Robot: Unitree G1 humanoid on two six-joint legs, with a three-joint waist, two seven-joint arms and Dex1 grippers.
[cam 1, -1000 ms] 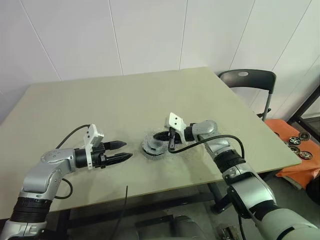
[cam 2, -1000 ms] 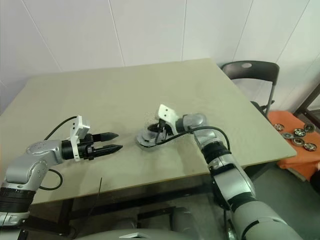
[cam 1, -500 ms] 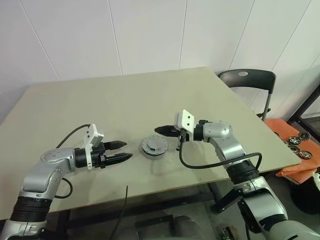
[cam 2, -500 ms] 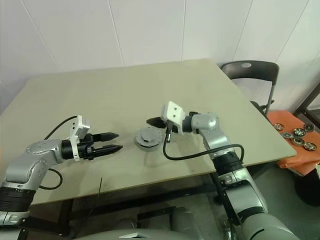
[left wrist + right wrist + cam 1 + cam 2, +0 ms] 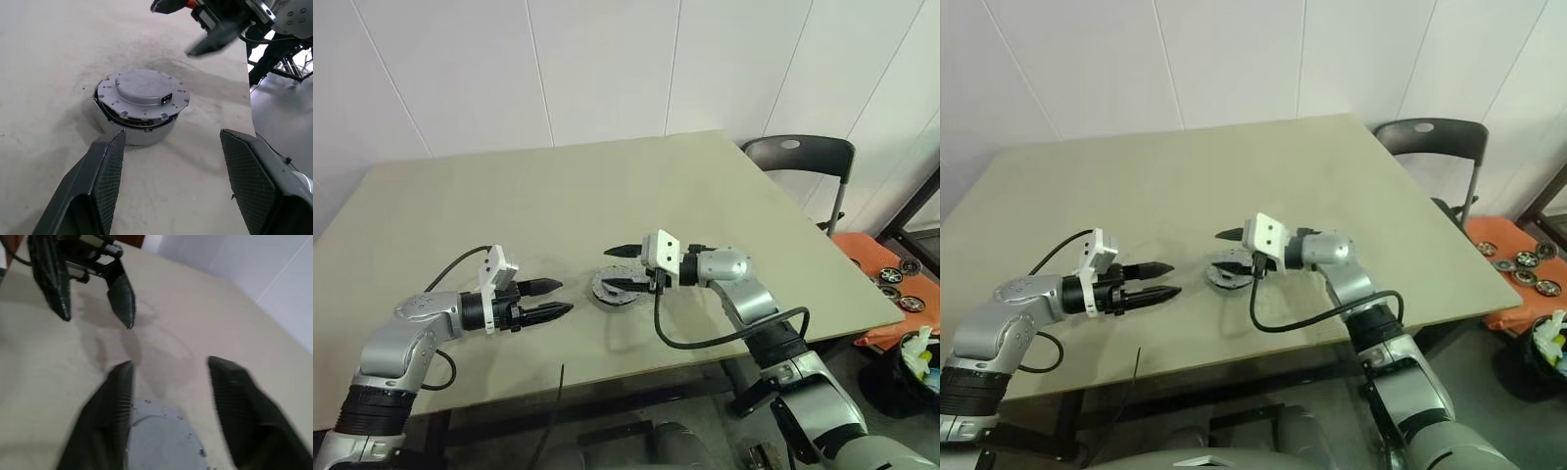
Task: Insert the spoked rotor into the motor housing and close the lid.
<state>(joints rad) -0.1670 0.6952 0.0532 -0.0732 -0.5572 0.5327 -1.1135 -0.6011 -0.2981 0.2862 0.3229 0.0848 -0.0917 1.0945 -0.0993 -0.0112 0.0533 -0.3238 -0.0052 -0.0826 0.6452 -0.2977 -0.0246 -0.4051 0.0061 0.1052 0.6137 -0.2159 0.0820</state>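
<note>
The motor housing (image 5: 139, 133) stands on the table between my two grippers, a silvery round body. The grey lid (image 5: 143, 91) lies on top of it, with a dark gap under its near edge. The spoked rotor is hidden from view. My right gripper (image 5: 615, 267) hovers open just over the lid (image 5: 159, 435), pointing left, with nothing between its fingers. My left gripper (image 5: 550, 298) is open a short way to the left of the housing (image 5: 613, 290), pointing at it and apart from it. The left gripper (image 5: 90, 281) also appears beyond the lid in the right wrist view.
A black cable (image 5: 705, 339) loops from my right wrist over the table top. A dark chair (image 5: 798, 155) stands at the table's back right corner. An orange tray (image 5: 893, 284) with several round parts sits low on the right.
My right gripper rose off the housing, drew back to the right while shut, then came left over the lid and opened. The left gripper has not moved.
</note>
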